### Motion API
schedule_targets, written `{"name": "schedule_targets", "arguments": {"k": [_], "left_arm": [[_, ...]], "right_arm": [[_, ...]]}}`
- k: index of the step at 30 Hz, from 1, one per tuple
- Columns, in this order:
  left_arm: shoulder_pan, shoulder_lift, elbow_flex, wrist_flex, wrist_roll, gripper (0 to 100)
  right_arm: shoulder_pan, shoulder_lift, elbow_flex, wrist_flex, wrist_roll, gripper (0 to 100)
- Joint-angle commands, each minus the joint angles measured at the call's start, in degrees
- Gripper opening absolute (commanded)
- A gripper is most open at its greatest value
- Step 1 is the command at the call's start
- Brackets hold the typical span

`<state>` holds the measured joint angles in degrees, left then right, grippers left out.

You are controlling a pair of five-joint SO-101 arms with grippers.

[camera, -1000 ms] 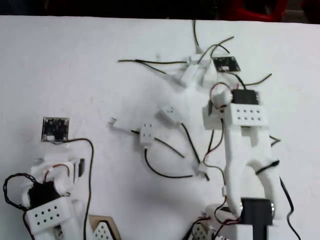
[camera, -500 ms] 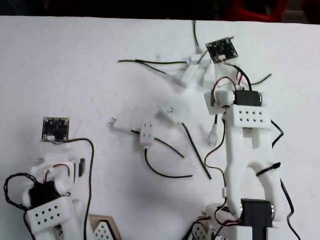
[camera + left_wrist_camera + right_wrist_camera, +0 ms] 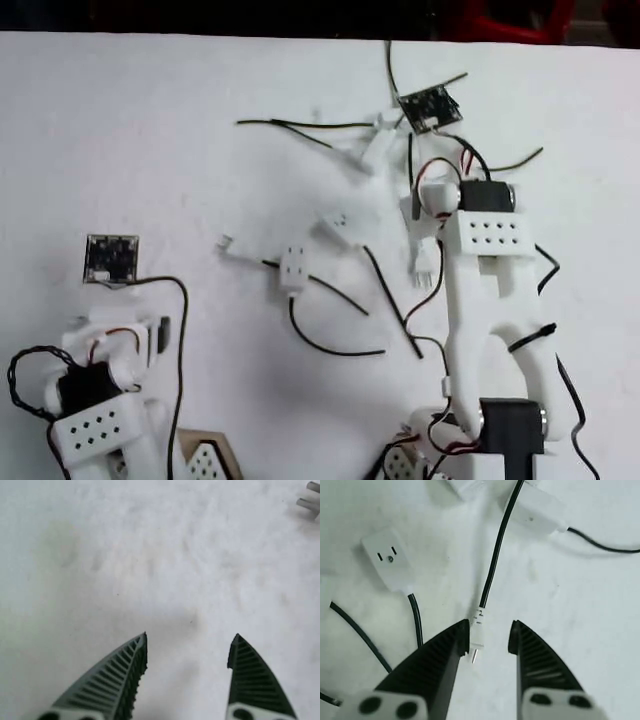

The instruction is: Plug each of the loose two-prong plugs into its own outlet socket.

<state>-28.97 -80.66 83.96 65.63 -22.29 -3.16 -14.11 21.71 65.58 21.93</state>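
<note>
Nearby, black cords (image 3: 335, 351) sprawl around the outlet socket (image 3: 292, 268).

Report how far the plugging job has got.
Done: nothing; the outlet socket shows empty slots. In hand: one plug sits between the fingers of the open right gripper. Remaining: every plug; the left gripper hangs open over the table.

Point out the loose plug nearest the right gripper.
The white plug on the black cord, between the open fingers of the right gripper; the other plug lies far off.
</note>
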Motion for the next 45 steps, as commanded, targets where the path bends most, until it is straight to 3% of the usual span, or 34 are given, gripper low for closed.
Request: {"name": "schedule_targets", "arguments": {"k": [1, 13, 17, 24, 29, 39, 45], "left_arm": [[0.66, -0.66, -0.26, -1.05, 0.35, 26], [0.66, -0.75, -0.26, -1.05, 0.35, 26], [0.66, -0.75, -0.26, -1.05, 0.35, 26], [0.66, -0.75, -0.26, -1.05, 0.35, 26], [0.66, -0.75, -0.26, -1.05, 0.35, 26], [0.66, -0.75, -0.26, -1.14, 0.26, 26], [0.66, -0.75, -0.26, -1.14, 0.26, 26]], "right_arm": [[0.75, 3.47, -0.35, 1.01, 0.35, 13.0], [5.23, 25.19, -8.62, 2.86, 0.70, 14.2], [4.97, 28.26, -11.78, 7.34, 0.35, 19.3], [4.35, 34.42, -15.38, 7.78, -0.09, 18.3], [2.24, 38.02, -16.79, 7.87, -4.92, 18.3], [0.22, 38.55, -16.97, 12.09, -5.10, 18.3], [0.22, 38.55, -17.76, 12.70, -5.01, 8.4]]}}
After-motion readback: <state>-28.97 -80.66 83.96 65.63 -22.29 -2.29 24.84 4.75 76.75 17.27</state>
